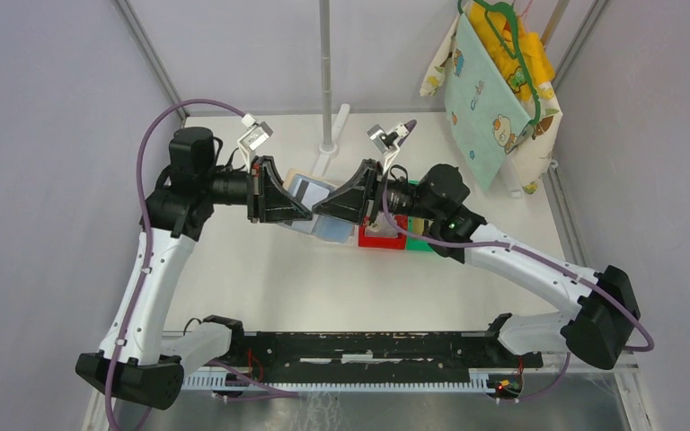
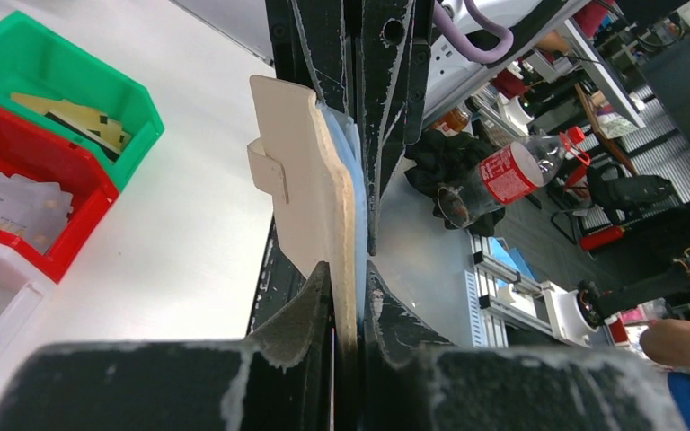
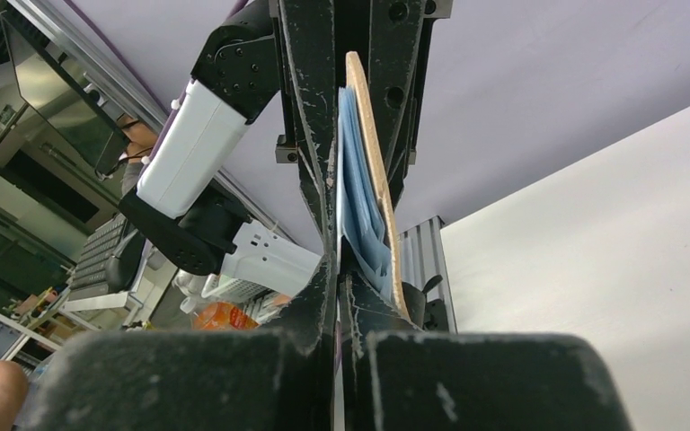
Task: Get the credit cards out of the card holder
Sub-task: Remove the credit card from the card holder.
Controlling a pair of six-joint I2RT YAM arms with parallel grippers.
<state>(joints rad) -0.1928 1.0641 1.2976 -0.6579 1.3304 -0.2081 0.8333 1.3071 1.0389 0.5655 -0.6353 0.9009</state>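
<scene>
Tan flat rectangular card holder [image 2: 301, 171] gripped by left hand, a card in it by right hand.
Advise anchoring with left hand [image 2: 345, 274]; right hand [image 3: 336, 265] pulls squarely, no twist.

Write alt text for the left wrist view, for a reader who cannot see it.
The left gripper clamps the tan card holder edge-on, while the right gripper grips a card in it. On the white table to the left sit a red bin and a green bin, each holding loose cards.

Pale lilac walls [image 1: 45, 108], white table [image 1: 323, 278], hanging cloths [image 1: 481, 108]
</scene>
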